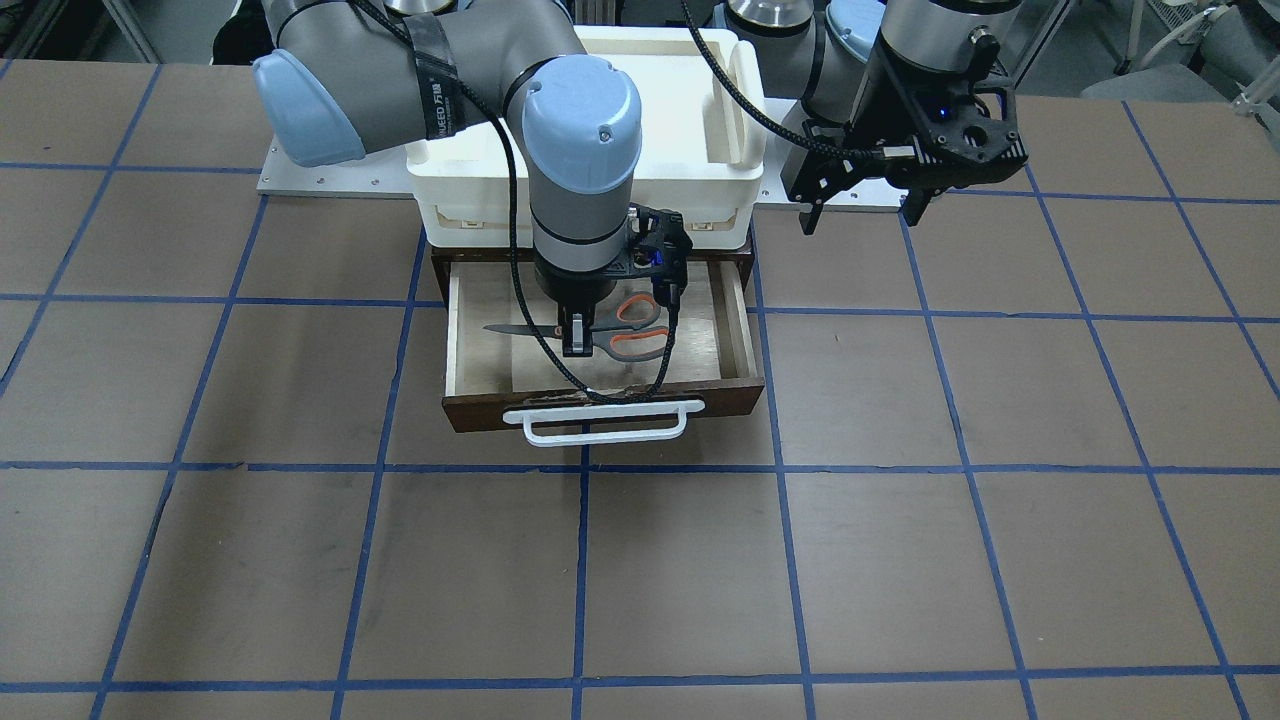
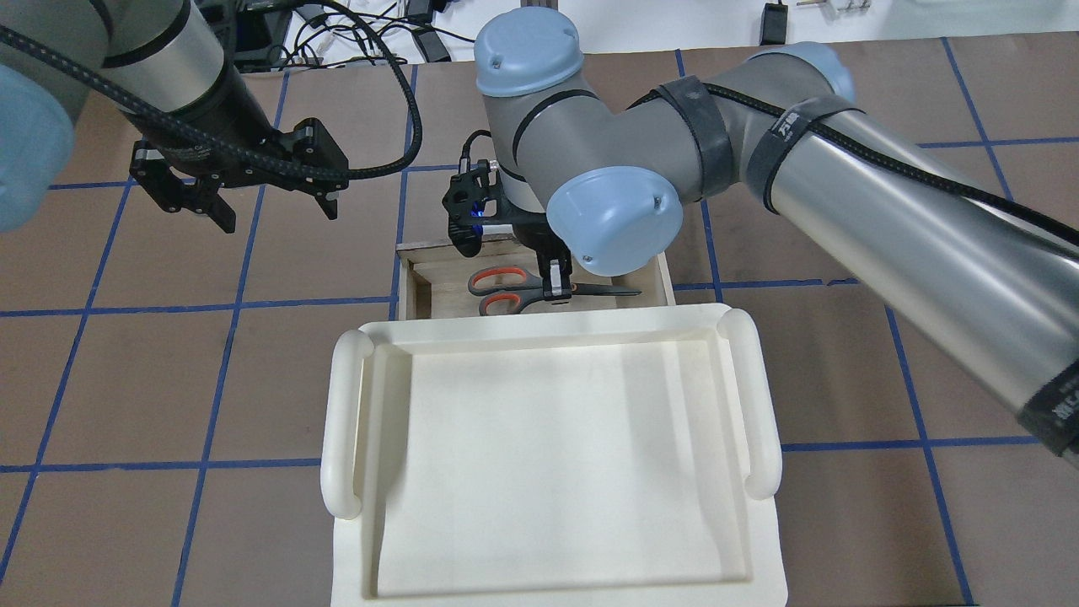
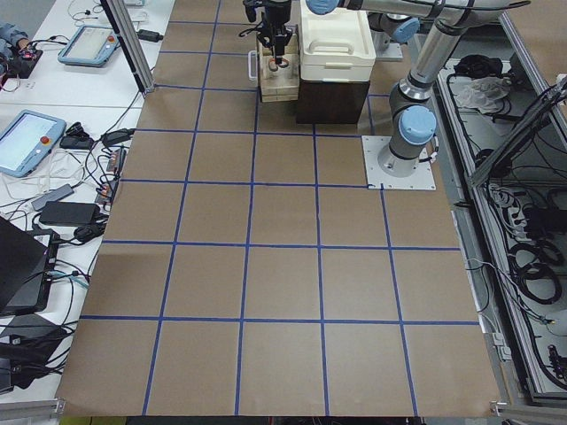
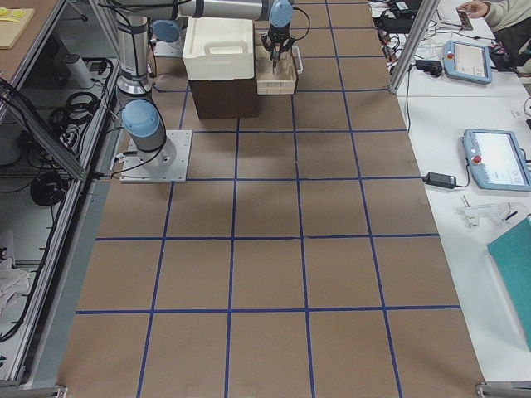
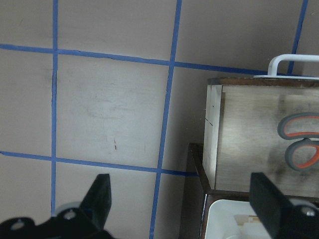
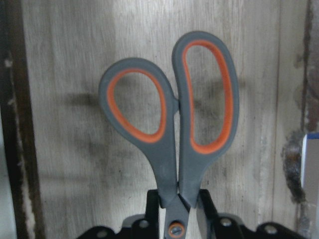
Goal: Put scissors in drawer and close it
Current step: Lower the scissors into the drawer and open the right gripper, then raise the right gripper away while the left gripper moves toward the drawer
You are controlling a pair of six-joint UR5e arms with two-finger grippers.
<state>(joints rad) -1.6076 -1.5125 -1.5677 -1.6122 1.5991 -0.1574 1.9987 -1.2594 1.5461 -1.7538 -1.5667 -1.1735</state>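
The scissors (image 1: 632,329) have grey handles lined orange and lie flat and low inside the open drawer (image 1: 735,345), blades pointing to the view's left. My right gripper (image 1: 573,336) points straight down into the drawer and is opening to let go of the scissors at their pivot. In the right wrist view the scissors (image 6: 172,124) sit between the fingers over the pale wood floor. My left gripper (image 1: 865,212) is open and empty, hanging above the table beside the drawer. Its wrist view shows the drawer (image 5: 249,129) and the scissors' handles (image 5: 301,144).
A white plastic tray (image 2: 763,405) sits on top of the dark brown cabinet that holds the drawer. The drawer's white bar handle (image 1: 603,425) sticks out toward the operators' side. Brown table with blue tape grid (image 1: 640,560) lies all around.
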